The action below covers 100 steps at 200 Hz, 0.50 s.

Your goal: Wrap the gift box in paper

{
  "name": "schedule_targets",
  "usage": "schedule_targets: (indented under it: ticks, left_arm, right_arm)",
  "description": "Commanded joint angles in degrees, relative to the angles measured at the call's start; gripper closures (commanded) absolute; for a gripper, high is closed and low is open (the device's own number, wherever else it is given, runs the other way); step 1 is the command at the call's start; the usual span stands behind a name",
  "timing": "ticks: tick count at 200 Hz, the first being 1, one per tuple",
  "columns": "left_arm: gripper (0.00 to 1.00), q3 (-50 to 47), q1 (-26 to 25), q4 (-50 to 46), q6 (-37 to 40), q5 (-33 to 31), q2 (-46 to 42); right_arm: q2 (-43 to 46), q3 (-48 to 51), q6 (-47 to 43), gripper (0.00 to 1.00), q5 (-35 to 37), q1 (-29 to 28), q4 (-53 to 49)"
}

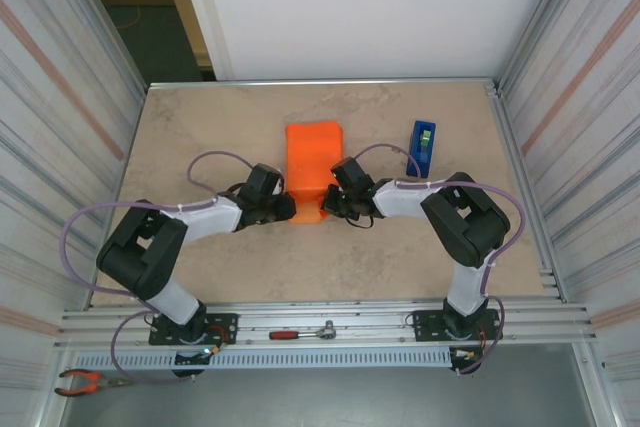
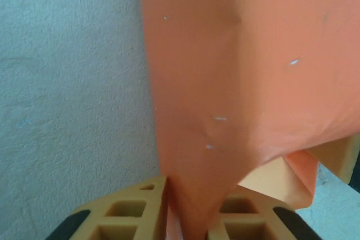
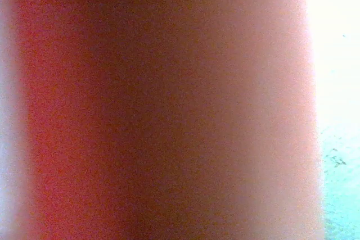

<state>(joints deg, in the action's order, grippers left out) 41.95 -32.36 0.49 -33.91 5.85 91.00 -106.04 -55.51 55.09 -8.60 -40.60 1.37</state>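
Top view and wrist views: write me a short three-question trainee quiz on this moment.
1. Which arm's base sits nearer the blue tape dispenser?
2. The right pincer pinches: A) the orange paper; B) the tape dispenser; C) nothing.
3. True or false: the tape dispenser lies on top of the paper.

Key: 1 the right arm's; 2 A; 3 false, it stands apart on the table.

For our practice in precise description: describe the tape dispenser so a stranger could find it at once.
Start at the beige table. Right of the orange paper at its middle sits the tape dispenser, apart from it. It alone is blue, small and narrow.
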Motion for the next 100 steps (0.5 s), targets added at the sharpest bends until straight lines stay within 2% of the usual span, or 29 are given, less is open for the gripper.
schedule_targets:
  ticks: [1, 13, 22, 34, 43, 48, 66, 69, 74, 78, 82, 100]
  left_arm:
    - [0.82, 2.8, -0.6, -1.8, -0.4, -2.3, 0.7]
    - [0.93, 3.1, -1.0, -2.6, -0.1, -2.7, 1.1]
    - [0.94, 3.2, -1.4, -3.3, -0.2, -3.5, 1.2]
    - [0.87, 3.6, -2.1, -4.8, -0.3, -5.4, 1.0]
    - [0.73, 4.1, -2.8, -6.0, -0.2, -6.7, 1.0]
    - [0.68, 4.4, -3.1, -6.8, -0.1, -7.4, 1.1]
    - [0.65, 5.8, -3.8, -9.0, 0.1, -9.2, 1.9]
    - [0.67, 5.9, -3.8, -9.3, 0.2, -9.3, 2.1]
    - [0.75, 6.2, -3.9, -9.5, 0.5, -9.3, 2.4]
    - [0.9, 6.6, -4.1, -9.8, 0.8, -9.2, 2.6]
    - [1.0, 6.9, -4.0, -10.0, 1.0, -9.2, 2.8]
    - [1.0, 7.4, -4.0, -10.7, 1.8, -9.1, 2.4]
  right_arm:
    - [-2.4, -0.5, 1.1, 1.0, -0.7, -0.9, -4.7]
    - [-2.4, -0.6, 1.1, 1.0, -0.7, -1.0, -4.8]
    - [-2.4, -0.7, 1.1, 1.0, -0.7, -1.1, -4.9]
    - [-2.4, -0.8, 1.1, 1.0, -0.7, -1.1, -5.0]
    - [-2.4, -0.9, 1.1, 1.0, -0.7, -1.2, -5.1]
    - [-2.5, -1.0, 1.1, 1.0, -0.7, -1.2, -5.1]
    - [-2.5, -1.2, 1.1, 1.0, -0.8, -1.3, -5.2]
    - [-2.5, -1.2, 1.1, 1.0, -0.8, -1.3, -5.2]
    - [-2.6, -1.3, 1.1, 1.0, -0.8, -1.3, -5.2]
    - [-2.6, -1.3, 1.1, 1.0, -0.8, -1.3, -5.2]
    - [-2.7, -1.2, 1.1, 1.0, -0.8, -1.3, -5.2]
    - [-2.7, -1.4, 1.1, 1.0, -0.9, -1.4, -5.3]
